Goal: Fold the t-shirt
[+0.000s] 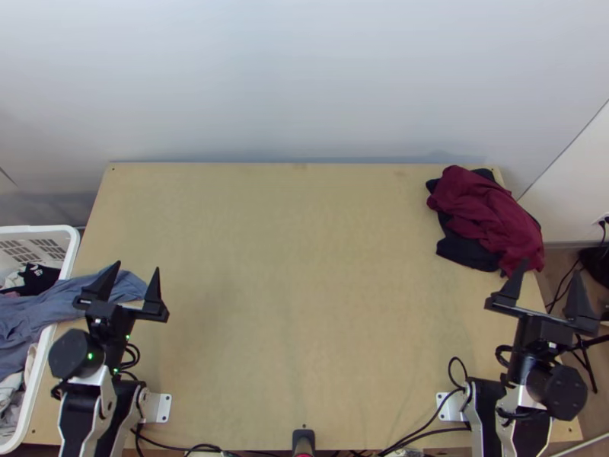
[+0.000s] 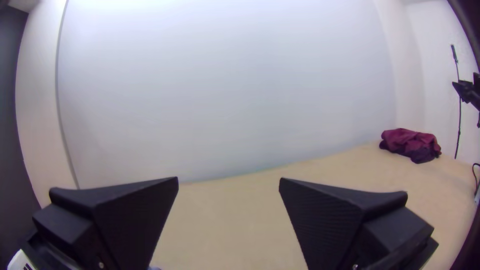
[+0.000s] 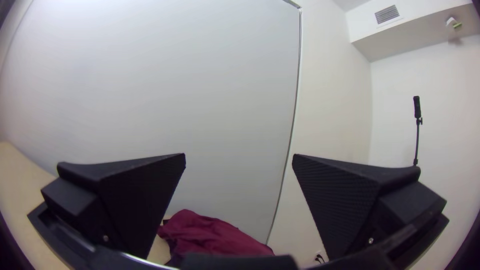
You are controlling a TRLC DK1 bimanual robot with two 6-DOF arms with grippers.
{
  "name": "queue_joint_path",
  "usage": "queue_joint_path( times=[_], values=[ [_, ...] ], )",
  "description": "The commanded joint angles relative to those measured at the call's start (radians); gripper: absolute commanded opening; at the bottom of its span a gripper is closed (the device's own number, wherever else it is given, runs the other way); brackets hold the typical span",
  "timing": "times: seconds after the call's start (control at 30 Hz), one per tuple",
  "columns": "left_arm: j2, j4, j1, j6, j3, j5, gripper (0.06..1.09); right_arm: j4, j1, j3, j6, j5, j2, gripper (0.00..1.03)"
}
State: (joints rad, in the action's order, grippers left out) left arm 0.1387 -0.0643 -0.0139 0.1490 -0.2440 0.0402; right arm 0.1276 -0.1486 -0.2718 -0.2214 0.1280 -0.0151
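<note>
Where the light wooden table (image 1: 289, 266) comes nearest, black cables (image 1: 449, 430) trail along its edge. Both grippers, left (image 1: 136, 266) and right (image 1: 550, 267), have their 2 fingers wide apart; the left partly screens a blue-grey cloth (image 1: 46, 305) spilling from a white basket (image 1: 74, 245) onto the tabletop. Farther off, at the right corner, a maroon cloth (image 1: 479, 209) lies bunched on black cloth (image 1: 464, 247) (which of the 3 is the t-shirt, I can't tell). Behind rises a pale wall (image 1: 304, 91).
</note>
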Motion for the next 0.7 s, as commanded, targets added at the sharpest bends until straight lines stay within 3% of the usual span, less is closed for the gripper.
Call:
queue_joint_path(
  times=[0.0, 0.17, 0.3, 0.47, 0.67],
  values=[
    [-0.142, 0.084, 0.017, 0.012, 0.138, 0.004, 1.04, 0.01, 0.003, 0.068, 0.039, -0.001, 0.021, 0.99],
    [-0.142, 0.093, 0.015, -0.055, 0.17, 0.006, 1.04, 0.089, 0.064, 0.192, 0.036, 0.001, 0.023, 0.99],
    [-0.142, 0.104, 0.002, -0.048, 0.192, 0.009, 1.04, 0.089, 0.07, 0.25, 0.033, 0.001, 0.021, 0.99],
    [-0.142, 0.096, 0.0, -0.051, 0.215, 0.009, 1.04, 0.018, 0.142, 0.269, 0.03, -0.004, 0.02, 0.99],
    [-0.142, 0.083, -0.009, -0.046, 0.241, 0.009, 1.04, -0.083, 0.144, 0.269, 0.011, -0.005, 0.018, 0.99]
  ],
)
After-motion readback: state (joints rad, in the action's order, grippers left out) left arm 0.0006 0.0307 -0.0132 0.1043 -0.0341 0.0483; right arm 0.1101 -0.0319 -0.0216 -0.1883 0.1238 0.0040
